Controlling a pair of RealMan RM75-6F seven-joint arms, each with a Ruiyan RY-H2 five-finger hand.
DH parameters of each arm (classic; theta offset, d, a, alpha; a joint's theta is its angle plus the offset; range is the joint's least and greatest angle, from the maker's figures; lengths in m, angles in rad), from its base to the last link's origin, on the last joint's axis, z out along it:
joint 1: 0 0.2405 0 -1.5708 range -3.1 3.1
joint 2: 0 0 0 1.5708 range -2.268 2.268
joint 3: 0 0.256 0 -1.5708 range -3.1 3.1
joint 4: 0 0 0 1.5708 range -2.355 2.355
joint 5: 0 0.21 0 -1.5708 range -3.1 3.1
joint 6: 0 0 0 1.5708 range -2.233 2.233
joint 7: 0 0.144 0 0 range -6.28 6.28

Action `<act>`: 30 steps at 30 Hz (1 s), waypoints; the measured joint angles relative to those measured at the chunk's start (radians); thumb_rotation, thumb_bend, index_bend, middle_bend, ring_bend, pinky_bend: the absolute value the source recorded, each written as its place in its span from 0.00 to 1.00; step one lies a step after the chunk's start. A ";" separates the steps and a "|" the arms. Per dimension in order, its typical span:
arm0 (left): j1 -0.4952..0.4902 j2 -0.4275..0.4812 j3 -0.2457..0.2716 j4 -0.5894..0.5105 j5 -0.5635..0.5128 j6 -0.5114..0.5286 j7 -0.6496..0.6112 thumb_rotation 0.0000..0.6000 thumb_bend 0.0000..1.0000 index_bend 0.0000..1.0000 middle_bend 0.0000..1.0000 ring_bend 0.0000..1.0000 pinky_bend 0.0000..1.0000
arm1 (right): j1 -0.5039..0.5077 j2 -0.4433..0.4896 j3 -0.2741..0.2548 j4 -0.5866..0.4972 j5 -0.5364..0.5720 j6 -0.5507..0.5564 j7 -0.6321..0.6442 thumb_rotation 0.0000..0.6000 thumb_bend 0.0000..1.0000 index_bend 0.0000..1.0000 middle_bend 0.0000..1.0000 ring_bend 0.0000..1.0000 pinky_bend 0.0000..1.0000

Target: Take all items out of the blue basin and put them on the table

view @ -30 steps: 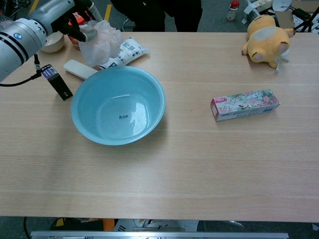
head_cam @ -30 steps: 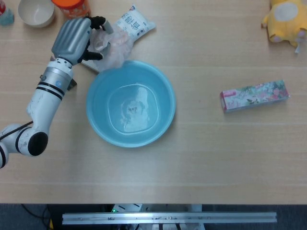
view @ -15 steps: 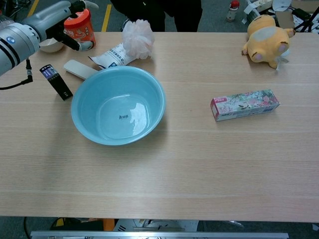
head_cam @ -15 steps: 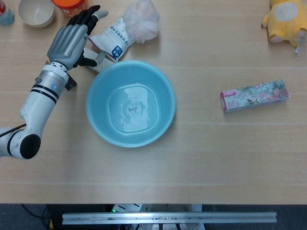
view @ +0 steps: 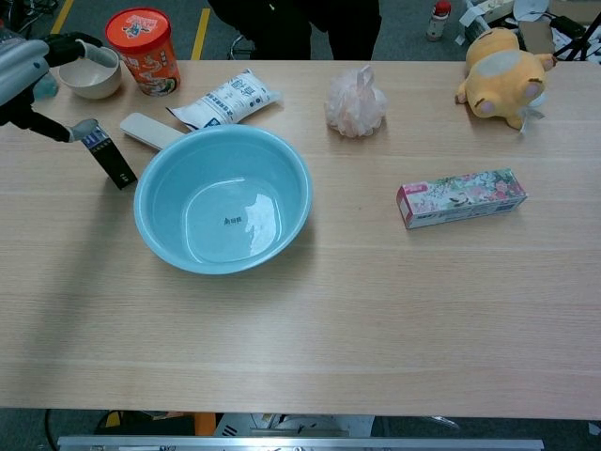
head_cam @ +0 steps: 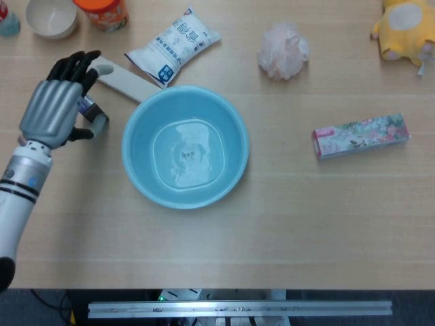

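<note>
The blue basin (head_cam: 185,146) sits left of centre on the desk (head_cam: 306,224) and shows nothing inside but a glossy reflection, so the emptying looks done. Its former contents appear to lie around it: the pink mesh puff (head_cam: 283,51) rests well clear to the upper right, the white pouch (head_cam: 172,43) lies just beyond the far rim, and a pale flat bar (head_cam: 122,78) runs from the rim toward the left hand (head_cam: 56,105). That hand hovers beside the basin with its fingers spread and nothing in its grasp; the thumb reaches toward a small dark box (view: 107,157) standing at an angle on the desk, though contact cannot be judged. The right hand is out of sight in both views. The floral carton (head_cam: 360,135) and yellow plush toy (head_cam: 402,27) lie far to the right, apart from the work.
</note>
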 measured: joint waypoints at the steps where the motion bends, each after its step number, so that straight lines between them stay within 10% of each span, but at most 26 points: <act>1: 0.023 0.019 0.011 -0.018 0.002 0.023 0.009 1.00 0.34 0.19 0.08 0.00 0.09 | 0.000 -0.007 -0.002 0.004 -0.002 0.000 -0.010 1.00 0.03 0.01 0.21 0.10 0.26; 19: 0.378 0.117 0.138 -0.128 0.116 0.410 0.003 1.00 0.34 0.23 0.13 0.03 0.09 | -0.047 -0.065 -0.010 0.008 -0.025 0.097 -0.083 1.00 0.05 0.03 0.24 0.12 0.26; 30: 0.451 0.140 0.145 -0.140 0.178 0.447 -0.028 1.00 0.34 0.23 0.13 0.03 0.09 | -0.064 -0.054 -0.015 -0.010 -0.045 0.126 -0.081 1.00 0.05 0.03 0.24 0.12 0.26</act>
